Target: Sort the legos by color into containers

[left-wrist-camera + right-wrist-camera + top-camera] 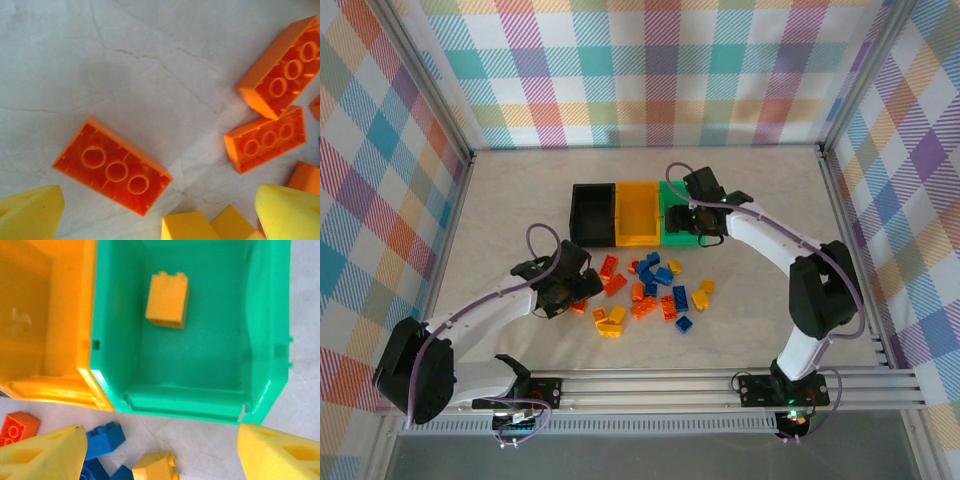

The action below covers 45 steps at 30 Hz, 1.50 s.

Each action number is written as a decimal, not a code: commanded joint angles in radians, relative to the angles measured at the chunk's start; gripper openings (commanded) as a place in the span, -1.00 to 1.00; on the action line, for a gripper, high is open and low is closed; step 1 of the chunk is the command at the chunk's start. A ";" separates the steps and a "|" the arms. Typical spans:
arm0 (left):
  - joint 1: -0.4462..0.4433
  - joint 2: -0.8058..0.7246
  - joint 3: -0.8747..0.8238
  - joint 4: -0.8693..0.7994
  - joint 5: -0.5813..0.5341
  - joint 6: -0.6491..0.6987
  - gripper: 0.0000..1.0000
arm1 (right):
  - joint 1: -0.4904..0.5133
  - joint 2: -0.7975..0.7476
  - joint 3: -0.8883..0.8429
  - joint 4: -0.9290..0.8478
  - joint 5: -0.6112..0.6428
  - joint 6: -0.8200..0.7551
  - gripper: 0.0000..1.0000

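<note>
Legos point(650, 290): small studded bricks in red-orange, blue and yellow. You have them scattered loose on the table point(510, 200), at 6 o'clock from the bins.
Nearest brick point(112, 171): red-orange, lying studs-down with its hollow underside and three round tubes facing up. Two more red-orange bricks point(265, 140) lie at its 3 o'clock, apart from it.
Containers point(638, 240): three open-top bins joined in a row, running 9 to 3 o'clock as black bin point(592, 215), yellow bin point(638, 212) and green bin point(670, 205).
Green bin contents: one yellow brick point(167, 300) on the floor, toward the 12 o'clock wall in your right wrist view.
Black bin contents: too dark to tell.
Left gripper point(565, 290): at the pile's 9 o'clock edge, with its fingers point(30, 212) wide apart.
Right gripper point(705, 225): over the green bin — fingers point(280, 452) spread, clamped on nothing.
</note>
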 commanded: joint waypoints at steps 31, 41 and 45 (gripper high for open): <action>-0.072 0.578 0.364 0.146 -0.237 0.449 0.21 | -0.031 -0.154 -0.115 0.066 -0.004 0.025 0.60; -0.074 0.495 0.320 0.150 -0.231 0.444 -0.28 | -0.032 -0.156 -0.107 0.061 -0.009 0.027 0.59; -0.077 0.384 0.272 0.125 -0.191 0.414 -0.40 | -0.033 -0.159 -0.107 0.060 -0.008 0.030 0.60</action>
